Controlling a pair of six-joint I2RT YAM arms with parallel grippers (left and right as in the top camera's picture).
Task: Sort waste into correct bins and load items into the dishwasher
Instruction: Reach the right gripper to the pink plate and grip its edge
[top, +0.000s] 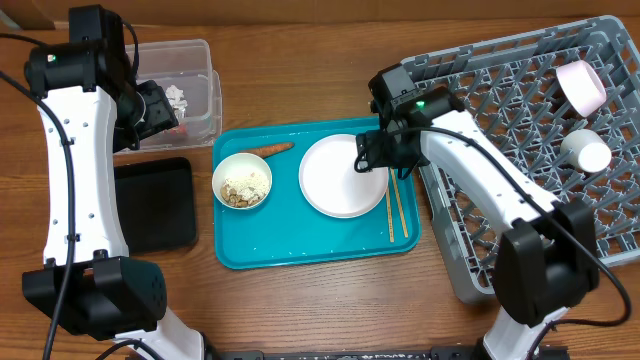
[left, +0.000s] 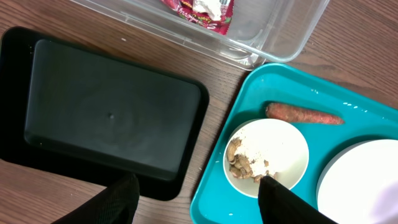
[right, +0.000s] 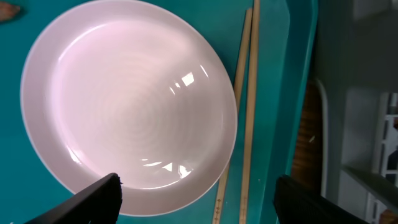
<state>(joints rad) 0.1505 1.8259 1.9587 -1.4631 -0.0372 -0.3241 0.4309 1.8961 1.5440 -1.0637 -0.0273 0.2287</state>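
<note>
The grey dish rack (top: 500, 90) is set at the right of the bench (top: 330, 300); beside it the teal tray (top: 300, 245) carries the white plate (right: 130, 106). The chopsticks (right: 245, 112) are laid between plate and tray rim, long axis near-to-far, parallel to that rim. The right tool (right: 198, 198) is spread wide, empty, above both — on closing, the plate rim could be caught, or one stick left behind.

both arms are the same build tbh, glossy white shell links (top: 75, 170) with chunky black joint housings (top: 95, 295), thin black cables (top: 62, 215) running along the left one, a tiny green LED (top: 421, 103) lit on the right one, and matte black fingers (left: 283, 202) on the ends
</note>
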